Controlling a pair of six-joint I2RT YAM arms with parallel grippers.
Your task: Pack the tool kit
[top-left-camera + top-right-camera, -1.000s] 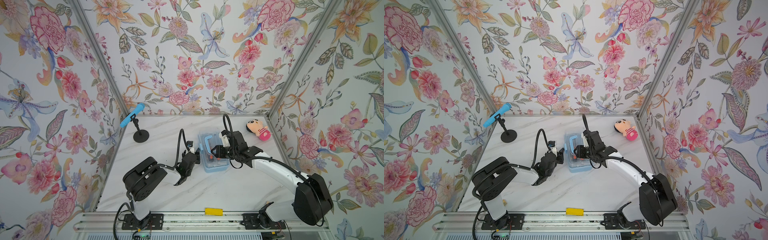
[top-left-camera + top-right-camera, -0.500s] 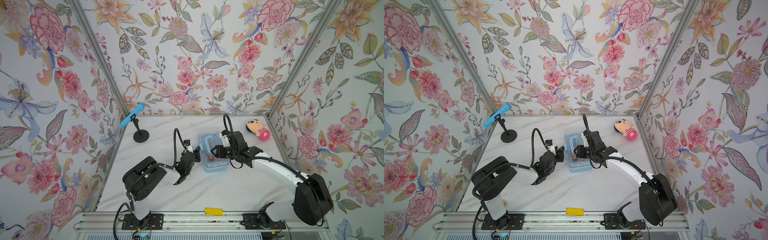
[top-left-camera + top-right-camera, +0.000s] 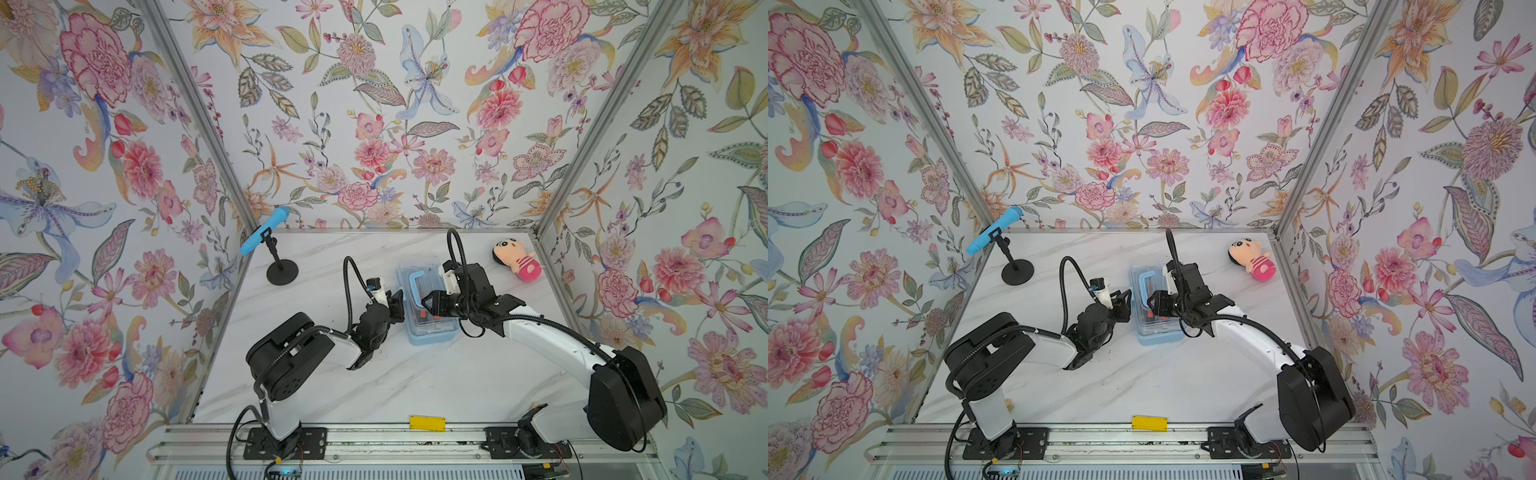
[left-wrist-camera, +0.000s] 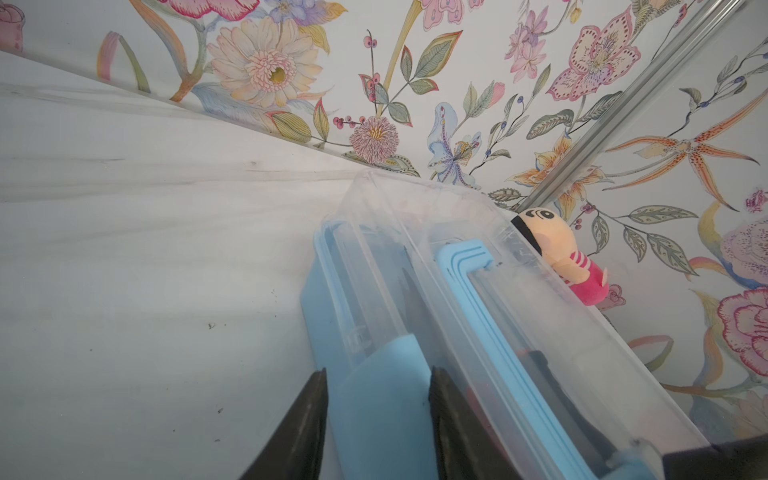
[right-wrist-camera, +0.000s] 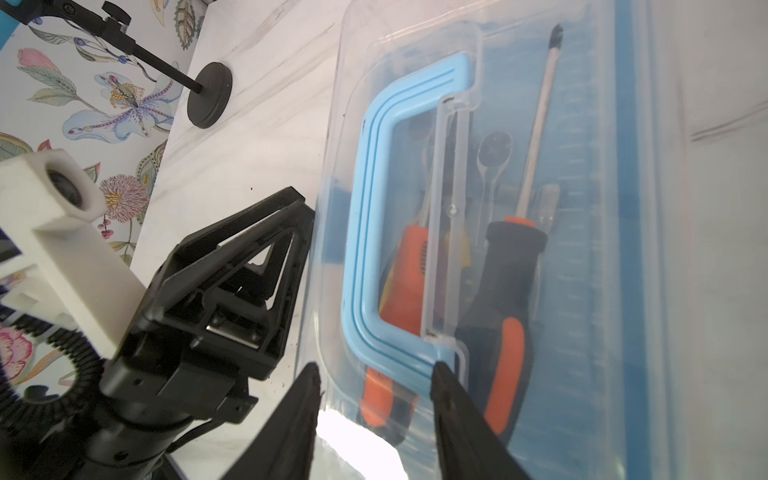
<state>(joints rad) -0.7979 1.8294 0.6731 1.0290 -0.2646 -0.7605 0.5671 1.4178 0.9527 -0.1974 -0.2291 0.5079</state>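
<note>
The tool kit box (image 3: 432, 332) (image 3: 1158, 334) sits mid-table, its clear lid (image 5: 623, 208) down and the blue handle (image 5: 365, 232) lying flat. Through the lid I see an orange-black screwdriver (image 5: 511, 266), a ratchet (image 5: 492, 153) and another orange handle (image 5: 409, 257). My left gripper (image 3: 397, 301) (image 3: 1125, 301) (image 4: 376, 374) (image 5: 301, 203) is at the box's left side, closing round the blue latch (image 4: 382, 399). My right gripper (image 3: 428, 301) (image 3: 1152, 303) (image 5: 374, 370) stands open over the lid by one end of the handle, gripping nothing.
A blue toy microphone (image 3: 266, 230) on a black stand (image 3: 282, 272) (image 5: 209, 93) stands at the back left. A pink plush doll (image 3: 517, 262) (image 3: 1252, 259) (image 4: 557, 257) lies at the back right by the wall. A yellow tag (image 3: 427, 422) marks the front edge.
My left gripper has moved in against the box's left side and its jaws have narrowed round the latch. The right arm and the box have stayed put.
</note>
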